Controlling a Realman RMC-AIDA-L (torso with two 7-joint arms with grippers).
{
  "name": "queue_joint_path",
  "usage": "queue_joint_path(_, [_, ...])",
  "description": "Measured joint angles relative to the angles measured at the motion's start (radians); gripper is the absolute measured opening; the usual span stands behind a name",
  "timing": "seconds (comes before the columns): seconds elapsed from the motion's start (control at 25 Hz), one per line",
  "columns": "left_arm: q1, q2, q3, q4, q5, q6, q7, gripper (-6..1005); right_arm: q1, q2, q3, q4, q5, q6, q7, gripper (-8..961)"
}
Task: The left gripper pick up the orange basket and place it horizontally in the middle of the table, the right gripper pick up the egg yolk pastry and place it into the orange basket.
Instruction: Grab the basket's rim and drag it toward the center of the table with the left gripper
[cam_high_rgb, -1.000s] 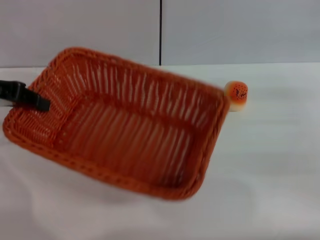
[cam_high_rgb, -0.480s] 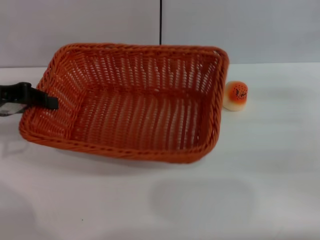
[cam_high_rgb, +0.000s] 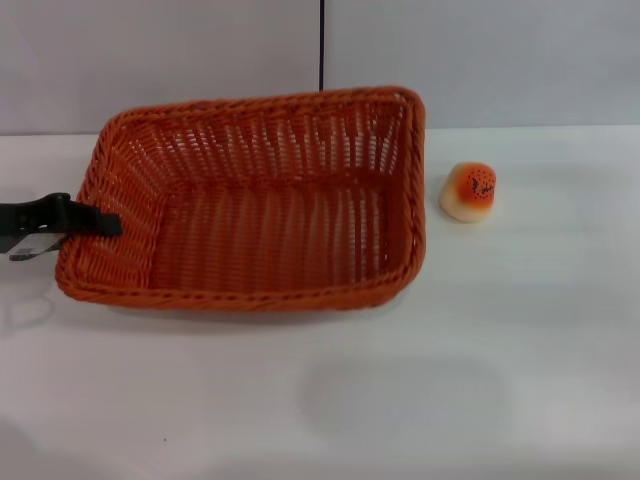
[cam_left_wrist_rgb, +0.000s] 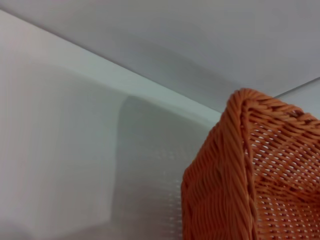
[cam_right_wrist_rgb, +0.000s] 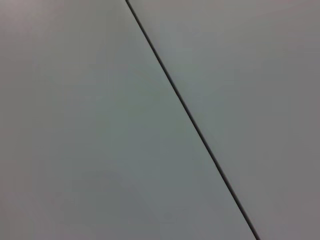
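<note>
One hand is at work: the left hand (cam_high_rgb: 95, 222) reaches in from 9 o'clock of the head view and is clenched on the short left rim of the orange basket (cam_high_rgb: 265, 215). The basket lies with its long side across the bench (cam_high_rgb: 420, 400), a little left of the middle, and it seems to rest on the surface or just above it; I cannot tell which. The egg yolk pastry (cam_high_rgb: 469, 191) stands on the bench at 3 o'clock of the basket, near its right rim but apart from it.

I judge that the first step, placing the basket, is almost done. The next move calls for the left hand to let go of the rim and draw back toward 9 o'clock without dragging the basket. After that the right hand, which no view shows, must come for the pastry.

Toward 6 o'clock the bench has wide open room. At 12 o'clock the basket's far rim sits close to the grey back wall (cam_high_rgb: 480, 60), so there is little space there.
</note>
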Motion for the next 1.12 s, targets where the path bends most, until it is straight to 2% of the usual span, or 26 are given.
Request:
queue_joint_path(0.48, [-0.002,-0.003,0.059,0.004,-0.008,0.005,0.0,147,0.033,-0.011,0.025,-0.013,0.003,0.02,-0.005,463])
queue_joint_path(0.8, [-0.006,0.003,0.089,0.012,-0.015,0.013,-0.011,147,0.037,-0.013,0.029,-0.034,0.007,0.036,-0.005,458])
queue_joint_path(0.96, [-0.016,0.008,0.089,0.013,-0.016,0.064,-0.01,147,0.041,-0.013,0.029,-0.035,0.008,0.054,-0.005,455])
queue_joint_path(1.12, [-0.018,0.009,0.085,0.024,-0.017,0.097,-0.004,270,0.043,-0.013,0.029,-0.041,0.008,0.055,-0.001,452])
